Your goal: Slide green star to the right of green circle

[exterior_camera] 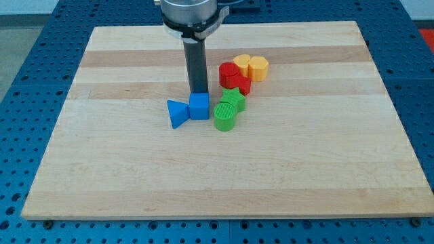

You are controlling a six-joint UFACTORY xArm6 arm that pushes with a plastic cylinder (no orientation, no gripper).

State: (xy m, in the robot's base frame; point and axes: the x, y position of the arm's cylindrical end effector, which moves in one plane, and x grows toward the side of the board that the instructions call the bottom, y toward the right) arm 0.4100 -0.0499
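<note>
Pale striped wood table (135,163) on a blue pegged base (27,41). Dark grey rod ending at my tip (198,92); a blue cube (199,106) just below it, a blue triangle (178,113) lower left, green star (233,100), green circle (224,116), red blocks (234,76) and yellow blocks (251,66) to its right

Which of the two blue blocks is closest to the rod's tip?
The blue cube: my tip sits right at its top edge in the view. The other blue block, a wedge-like shape, lies farther to the view's left.
</note>
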